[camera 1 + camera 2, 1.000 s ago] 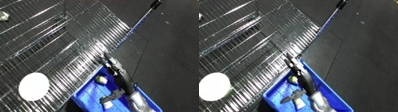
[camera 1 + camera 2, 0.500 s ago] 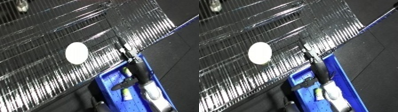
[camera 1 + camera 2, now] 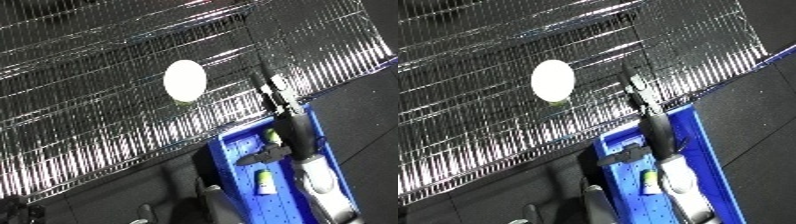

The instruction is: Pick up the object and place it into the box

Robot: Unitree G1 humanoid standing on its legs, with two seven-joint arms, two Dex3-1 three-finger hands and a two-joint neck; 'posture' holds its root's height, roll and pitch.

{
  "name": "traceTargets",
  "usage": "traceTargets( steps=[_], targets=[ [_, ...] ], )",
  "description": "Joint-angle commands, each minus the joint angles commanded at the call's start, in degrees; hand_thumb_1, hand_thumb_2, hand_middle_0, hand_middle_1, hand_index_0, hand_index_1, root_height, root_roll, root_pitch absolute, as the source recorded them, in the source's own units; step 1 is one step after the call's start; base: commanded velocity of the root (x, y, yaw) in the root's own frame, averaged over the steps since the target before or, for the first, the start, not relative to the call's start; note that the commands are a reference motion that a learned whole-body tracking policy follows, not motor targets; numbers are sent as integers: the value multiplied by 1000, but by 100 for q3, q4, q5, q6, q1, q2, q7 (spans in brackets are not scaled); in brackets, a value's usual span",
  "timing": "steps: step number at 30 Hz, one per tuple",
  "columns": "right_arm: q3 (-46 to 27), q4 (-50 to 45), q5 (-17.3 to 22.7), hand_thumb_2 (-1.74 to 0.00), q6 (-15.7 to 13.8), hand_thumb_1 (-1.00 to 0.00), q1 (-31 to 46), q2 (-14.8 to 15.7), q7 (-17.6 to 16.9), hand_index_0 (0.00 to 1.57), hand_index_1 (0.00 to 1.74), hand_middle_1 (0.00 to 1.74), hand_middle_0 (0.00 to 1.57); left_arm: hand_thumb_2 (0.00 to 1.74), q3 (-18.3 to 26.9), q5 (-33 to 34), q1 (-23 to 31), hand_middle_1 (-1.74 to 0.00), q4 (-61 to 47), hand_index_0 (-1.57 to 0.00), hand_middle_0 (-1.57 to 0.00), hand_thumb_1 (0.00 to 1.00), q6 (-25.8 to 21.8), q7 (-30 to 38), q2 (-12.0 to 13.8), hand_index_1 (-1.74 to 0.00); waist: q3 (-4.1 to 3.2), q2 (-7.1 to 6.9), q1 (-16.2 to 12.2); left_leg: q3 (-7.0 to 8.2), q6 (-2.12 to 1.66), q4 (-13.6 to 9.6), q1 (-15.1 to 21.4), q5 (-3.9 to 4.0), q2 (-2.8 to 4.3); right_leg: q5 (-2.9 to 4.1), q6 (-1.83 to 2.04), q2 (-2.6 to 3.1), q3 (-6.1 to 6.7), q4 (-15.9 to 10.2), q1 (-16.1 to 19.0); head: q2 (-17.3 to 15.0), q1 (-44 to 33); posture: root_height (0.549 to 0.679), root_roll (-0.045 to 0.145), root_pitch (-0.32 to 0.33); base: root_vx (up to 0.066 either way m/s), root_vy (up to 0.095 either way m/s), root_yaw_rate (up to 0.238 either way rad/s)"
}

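Observation:
A white round disc (image 3: 185,80) lies flat on the wire rack shelf (image 3: 80,100), with a small greenish thing showing just under its lower edge. The blue bin (image 3: 224,155) stands against the rack's near edge, lower right. My right hand (image 3: 295,134) reaches from the silver forearm (image 3: 320,180) over the bin, its straight fingers (image 3: 268,89) extending to the shelf edge to the right of the disc, apart from it. The hand is open and holds nothing. A small yellow-green item (image 3: 265,180) lies inside the bin. Part of my left hand shows at the bottom left corner of the left eye view.
Dark floor (image 3: 762,110) lies right of the rack and the bin. The shelf's bright front rim (image 3: 133,150) runs diagonally between the disc and the bin. Dark parts of my body (image 3: 209,192) show at the bottom edge.
The camera has swung, so the disc now sits mid-picture instead of lower left. My right hand stays over the bin's far end, reaching to the shelf edge.

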Motion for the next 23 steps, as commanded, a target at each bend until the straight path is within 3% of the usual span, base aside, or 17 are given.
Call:
traceTargets(
  steps=[5,14,23],
  targets=[
    [50,111,26,0,138,0,-76,-2,-68,0,0,0,0,1740,-28,12,30,-1740,-44,-1570,-1570,1000,104,-22,23,-1740,6,15,45,8,32,143,-69,-36,-1,-19,-10,-17,-17,174,-111,-77,92,612,62,-56,64,4,49],
    [164,473,77,0,343,0,-360,25,-45,0,0,0,0,1740,-150,22,2,-1740,-31,-1570,-1570,1000,168,-10,73,-1740,91,78,114,2,47,289,-189,-35,-56,10,4,-44,-32,377,-297,-267,347,604,60,-66,64,11,81],
    [287,597,75,0,455,0,-706,-54,64,0,0,0,0,1740,-244,-55,-17,-1740,-98,-1570,-1570,1000,151,73,128,-1740,182,131,145,14,70,485,-383,-92,-99,-15,-10,-42,-45,540,-502,-66,633,597,62,-62,31,18,42]
  ],
)
